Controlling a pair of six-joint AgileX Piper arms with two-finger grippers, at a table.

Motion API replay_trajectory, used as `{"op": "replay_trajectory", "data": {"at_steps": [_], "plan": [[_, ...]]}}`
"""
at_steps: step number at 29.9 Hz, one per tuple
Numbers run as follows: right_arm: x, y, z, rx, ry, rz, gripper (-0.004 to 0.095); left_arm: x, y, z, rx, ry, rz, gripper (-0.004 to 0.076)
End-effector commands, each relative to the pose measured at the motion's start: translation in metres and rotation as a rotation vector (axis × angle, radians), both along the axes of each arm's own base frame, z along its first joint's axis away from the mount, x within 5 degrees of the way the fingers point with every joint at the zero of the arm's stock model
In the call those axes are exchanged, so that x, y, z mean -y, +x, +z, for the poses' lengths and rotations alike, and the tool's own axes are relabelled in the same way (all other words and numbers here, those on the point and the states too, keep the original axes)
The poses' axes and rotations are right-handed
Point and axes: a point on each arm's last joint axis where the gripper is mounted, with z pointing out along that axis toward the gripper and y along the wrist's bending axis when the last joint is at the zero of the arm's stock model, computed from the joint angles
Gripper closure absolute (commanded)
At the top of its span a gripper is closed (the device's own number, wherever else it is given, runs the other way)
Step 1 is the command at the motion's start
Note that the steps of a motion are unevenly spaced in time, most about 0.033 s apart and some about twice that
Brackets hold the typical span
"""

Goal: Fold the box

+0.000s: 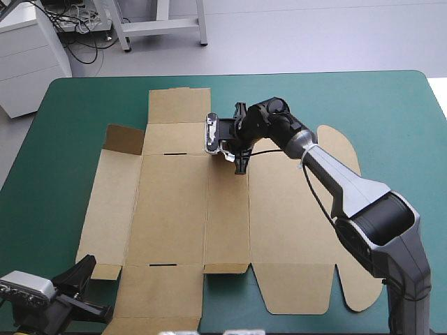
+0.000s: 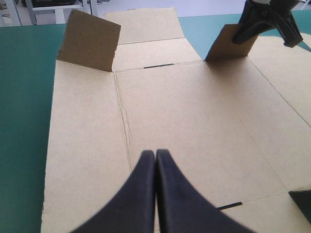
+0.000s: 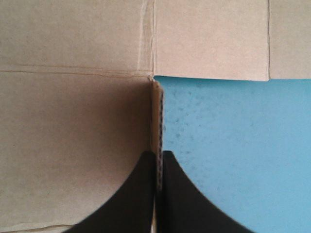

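Observation:
The brown box (image 1: 174, 202) lies as a flat cut sheet on the teal-green cover. One small flap (image 1: 124, 139) at its far left stands raised, also visible in the left wrist view as the flap (image 2: 90, 41). My right gripper (image 1: 239, 143) points down at the far edge of the middle panel, shut on a second small flap (image 2: 226, 46) that it holds upright. In the right wrist view the board's edge (image 3: 156, 121) runs between the right gripper (image 3: 158, 155) fingers. My left gripper (image 2: 155, 153) is shut on nothing, hovering over the box's near left part (image 1: 87, 269).
The teal-green cover (image 1: 63, 139) shows in a wide strip to the left of the box and another (image 1: 391, 125) at the far right. The lid panel with rounded tabs (image 1: 335, 153) lies flat under the right arm.

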Motion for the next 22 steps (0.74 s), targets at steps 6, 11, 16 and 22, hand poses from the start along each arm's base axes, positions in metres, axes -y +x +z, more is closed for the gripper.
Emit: {"op": "replay_trajectory", "data": {"at_steps": [6, 11, 16, 22], "plan": [[0.0, -0.005, 0.034, 0.075, 0.089, 0.009, 0.0599, 0.0, 0.0, 0.013, 0.084, -0.039, 0.007, 0.0756], [0.001, -0.004, 0.042, 0.058, 0.143, -0.072, 0.0369, 0.0, 0.0, 0.013, 0.084, -0.039, 0.007, 0.0756], [0.01, -0.007, 0.077, 0.071, 0.256, -0.259, 0.0478, 0.0, 0.0, 0.013, 0.084, -0.039, 0.007, 0.0756], [0.022, -0.018, 0.102, 0.047, 0.296, -0.378, 0.093, 0.0, 0.0, 0.013, 0.083, -0.045, 0.004, 0.0756]]}}
